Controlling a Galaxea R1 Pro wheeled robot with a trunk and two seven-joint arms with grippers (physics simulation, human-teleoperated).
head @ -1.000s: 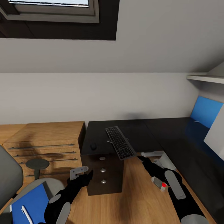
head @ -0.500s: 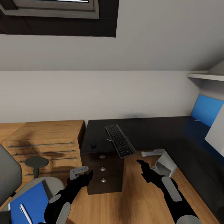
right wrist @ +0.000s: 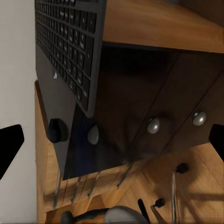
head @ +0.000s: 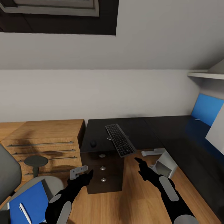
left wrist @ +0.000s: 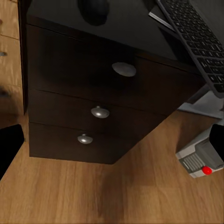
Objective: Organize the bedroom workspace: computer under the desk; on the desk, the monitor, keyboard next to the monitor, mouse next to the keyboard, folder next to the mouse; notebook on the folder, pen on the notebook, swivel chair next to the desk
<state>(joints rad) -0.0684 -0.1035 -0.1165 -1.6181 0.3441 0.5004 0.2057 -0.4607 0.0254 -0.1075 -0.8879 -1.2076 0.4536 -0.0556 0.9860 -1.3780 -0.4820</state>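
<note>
Keyboard (head: 120, 144): flat black slab with grey keys, lying on the table (head: 137, 130) at its front edge above the drawer unit (head: 104, 172), one end jutting out past that edge; nothing grips it.

Right gripper (head: 139, 164): black, low before the drawer unit, just below the keyboard's overhanging end, apart from it. Jaws spread, holding nothing; in the right wrist view the two fingertips (right wrist: 10, 144) sit at opposite borders of the picture.

Left gripper (head: 81, 171): black-tipped, level with the drawers at the unit's left side. Jaws spread, holding nothing.

Mouse (head: 93, 144): small black lump on the table near its front left corner, left of the keyboard, apart from it.

Drawer unit: black, three round silver knobs (left wrist: 124, 69) in a column, under the table's left end.

Computer (head: 164, 163): silver-grey tower on the wooden floor (head: 137, 199) in the inner angle of the L-shaped table, partly behind the right arm; the left wrist view gives a cut-off corner with a red dot.

Swivel chair (head: 9, 177): grey, at the lower left, cropped by the picture edge. On its seat, the folder (head: 26, 203), bright blue, cut off below, with the pen (head: 23, 212), a white stick, lying on it.

Room: light wooden cabinet (head: 43, 140) left of the table, touching it; pale wall behind, sloped ceiling above; blue wall panel (head: 207, 109) at far right; a white slab at the right edge, cropped, not identifiable.
</note>
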